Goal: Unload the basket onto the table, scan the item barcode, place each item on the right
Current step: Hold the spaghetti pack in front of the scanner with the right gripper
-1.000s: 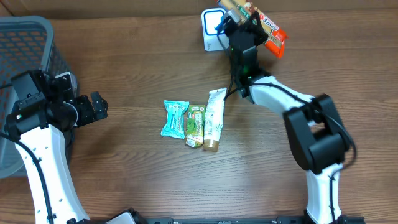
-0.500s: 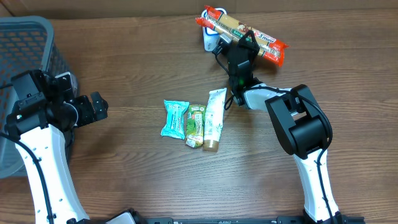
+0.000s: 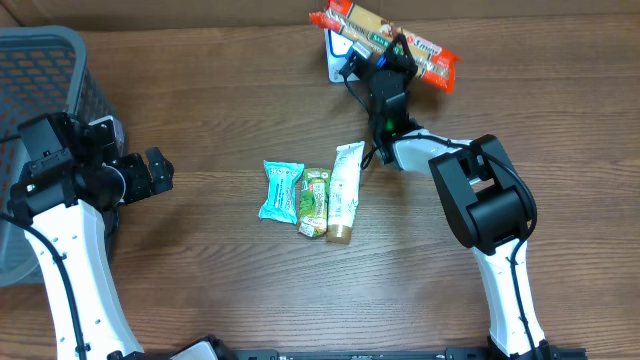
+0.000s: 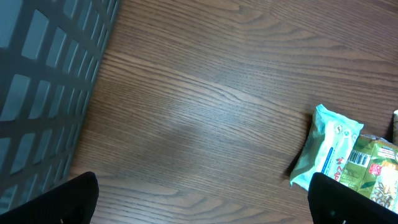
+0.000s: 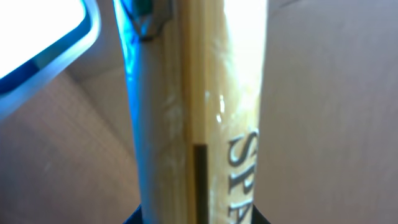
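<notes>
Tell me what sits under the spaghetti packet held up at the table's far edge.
A white scanner shows beneath the spaghetti packet; part of it is covered by the packet and the right gripper.

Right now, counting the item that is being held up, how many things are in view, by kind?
spaghetti pack: 1
snack packets: 2, the teal packet and the green packet
tube: 1
barcode scanner: 1
basket: 1
Total: 6

Dark grey mesh basket (image 3: 45,70) at the wooden table's (image 3: 200,100) left edge; mid-table, teal wrapper (image 3: 280,190), green packet (image 3: 315,198), white tube (image 3: 347,185) side by side.
</notes>
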Motion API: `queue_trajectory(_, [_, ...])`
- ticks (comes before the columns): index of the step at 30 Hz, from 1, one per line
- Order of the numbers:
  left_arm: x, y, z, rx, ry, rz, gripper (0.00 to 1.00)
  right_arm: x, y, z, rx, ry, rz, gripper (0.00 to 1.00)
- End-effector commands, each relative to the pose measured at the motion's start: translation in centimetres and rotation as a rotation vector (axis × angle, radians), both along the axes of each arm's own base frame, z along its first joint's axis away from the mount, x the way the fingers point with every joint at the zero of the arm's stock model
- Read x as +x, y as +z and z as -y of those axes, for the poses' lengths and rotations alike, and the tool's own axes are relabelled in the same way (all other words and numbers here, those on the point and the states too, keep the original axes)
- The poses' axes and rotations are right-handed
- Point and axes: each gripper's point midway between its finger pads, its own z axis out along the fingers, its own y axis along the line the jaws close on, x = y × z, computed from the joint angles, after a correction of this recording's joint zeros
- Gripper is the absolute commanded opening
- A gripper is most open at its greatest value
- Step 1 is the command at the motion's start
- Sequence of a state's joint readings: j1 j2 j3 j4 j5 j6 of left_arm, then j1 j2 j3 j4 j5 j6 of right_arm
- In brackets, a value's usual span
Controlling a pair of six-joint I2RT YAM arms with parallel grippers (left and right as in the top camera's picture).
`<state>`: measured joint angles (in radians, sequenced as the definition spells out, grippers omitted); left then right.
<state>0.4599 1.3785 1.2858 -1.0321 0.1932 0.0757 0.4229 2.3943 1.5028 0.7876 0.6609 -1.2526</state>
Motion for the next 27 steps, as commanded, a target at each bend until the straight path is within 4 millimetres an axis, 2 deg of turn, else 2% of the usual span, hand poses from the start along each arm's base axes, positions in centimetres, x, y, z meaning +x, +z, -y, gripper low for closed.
queue_trajectory(1, [0.1, 0.2, -0.3, -0.006, 0.023, 0.004, 1.0, 1.9, 8.5, -0.5, 0.092, 0.052, 0.182, 0.04])
queue_trajectory(3, [0.1, 0.2, -0.3, -0.005, 0.023, 0.005, 0.99, 2.7, 8.7, -0.7, 0.094, 0.05, 0.189, 0.04])
queue_trajectory(5, [0.1, 0.2, -0.3, -0.005, 0.023, 0.005, 0.99, 4.0, 8.0, -0.9, 0.083, 0.045, 0.156, 0.04])
queue_trajectory(7, [0.1, 0.2, -0.3, -0.005, 0.023, 0.005, 0.99, 4.4, 7.7, -1.0, 0.085, 0.041, 0.147, 0.04])
queue_trajectory(19, [0.1, 0.2, -0.3, -0.005, 0.023, 0.005, 0.99, 4.6, 4.6, -0.8, 0.058, 0.022, 0.037, 0.04])
queue_trajectory(27, [0.1, 0.2, -0.3, -0.005, 0.023, 0.005, 1.0, 4.6, 4.6, -0.5, 0.06, 0.007, 0.038, 0.04])
